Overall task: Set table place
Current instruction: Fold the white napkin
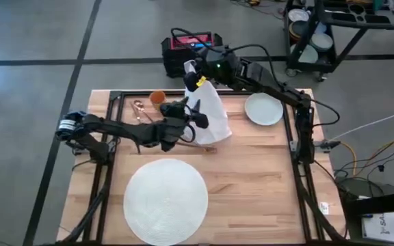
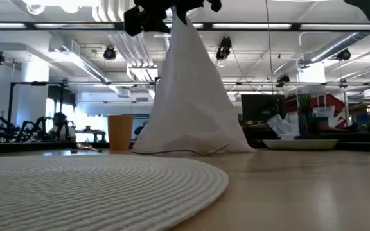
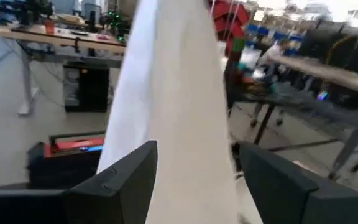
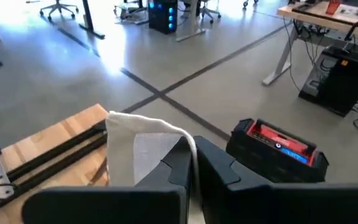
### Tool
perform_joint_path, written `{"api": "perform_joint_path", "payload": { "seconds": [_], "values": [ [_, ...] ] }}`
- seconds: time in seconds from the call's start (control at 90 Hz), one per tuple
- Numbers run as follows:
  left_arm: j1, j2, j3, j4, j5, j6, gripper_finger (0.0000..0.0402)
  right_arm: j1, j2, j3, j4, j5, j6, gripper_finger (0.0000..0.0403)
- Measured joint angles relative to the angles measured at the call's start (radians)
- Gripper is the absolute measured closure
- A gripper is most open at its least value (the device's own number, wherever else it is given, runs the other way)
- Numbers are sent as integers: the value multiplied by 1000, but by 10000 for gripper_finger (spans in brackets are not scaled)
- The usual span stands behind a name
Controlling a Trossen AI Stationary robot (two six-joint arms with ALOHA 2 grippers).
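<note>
- Currently the mat (image 1: 165, 199) lies bare at the near middle of the surface (image 1: 252, 171); nothing is on it yet.
- Plate (image 1: 263, 108) sits empty at the far right; cup (image 1: 157, 98) far left, contents hidden.
- Right hand (image 1: 198, 76) is clamped on the top of a white napkin (image 1: 209, 116), holding it up so it drapes, hem touching wood.
- Left hand (image 1: 195, 117) has its fingers apart around the cloth, probably to take a second hold.

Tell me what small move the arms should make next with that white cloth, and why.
Probably close the left pincer on the hanging white napkin. The right pincer is shut on its top corner and holds it up like a tent, its lower edge touching the table. The left fingers are open on either side of the cloth, so a second grip would let both arms spread it.
</note>
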Motion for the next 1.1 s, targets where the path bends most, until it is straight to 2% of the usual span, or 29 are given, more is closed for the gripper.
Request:
{"api": "perform_joint_path", "payload": {
  "seconds": [0.133,0.311,0.522,0.7,0.978,1.1],
  "values": [
    [0,49,23,-5,-19,43,184,0,3,0,-3,-2,-10,403],
    [-1,69,92,-4,-48,190,184,0,3,0,-8,-3,-15,403],
    [-71,57,202,-2,-50,381,184,-5,3,0,-7,-3,-28,403],
    [-145,52,253,-24,-195,523,184,-16,3,0,-1,-3,-32,403],
    [-167,52,230,-246,-337,439,184,-18,2,0,3,-8,-41,403],
    [-154,48,221,-299,-360,396,184,-18,2,0,3,-9,-40,403]
  ]
}}
